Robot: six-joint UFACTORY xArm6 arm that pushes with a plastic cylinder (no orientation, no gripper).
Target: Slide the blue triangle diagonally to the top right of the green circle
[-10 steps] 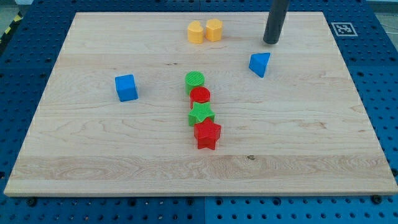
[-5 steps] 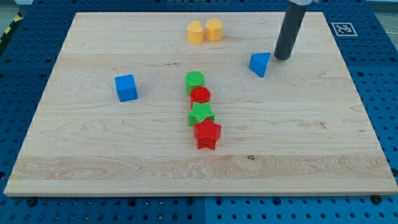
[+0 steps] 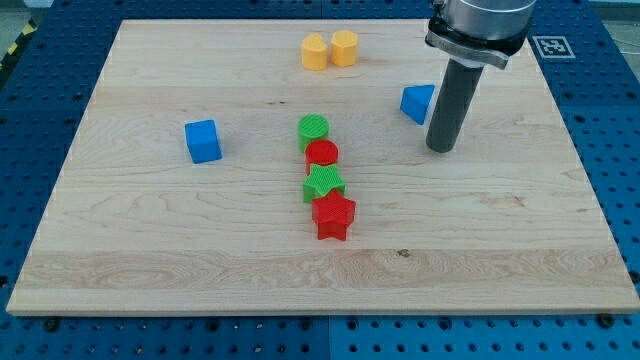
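Only one camera view here, and it looks down across the wooden board (image 3: 150, 250) on its blue perforated bench (image 3: 30, 130). My tip (image 3: 439, 149) is planted on the wood in the board's right half, the dark rod rising straight up toward the top edge. There's no hand on this arm, just the bare rod, so nothing to spread or pinch.

Here's the blue triangle (image 3: 417, 103), sitting toward the top-right part of the board, just up and to the view's left of my tip. The rod stands just to the right of its right edge, with a narrow strip of wood showing between rod and block. The tip itself stands lower than the triangle, nearer the view's bottom.

Now to the middle of the board: a column of four blocks, packed tight. The green circle (image 3: 313, 129) heads it, then the red circle (image 3: 322, 154) touching just below, then a green star (image 3: 324, 183), then a red star (image 3: 333, 215) at the foot. The column leans slightly to the view's right as it runs down.

The triangle lies to the right of the green circle and a little higher, well apart from it.

Up by the top edge, two yellow blocks (image 3: 329, 49) sit side by side, touching. Over toward the left edge, a blue cube (image 3: 203, 141) stands alone.
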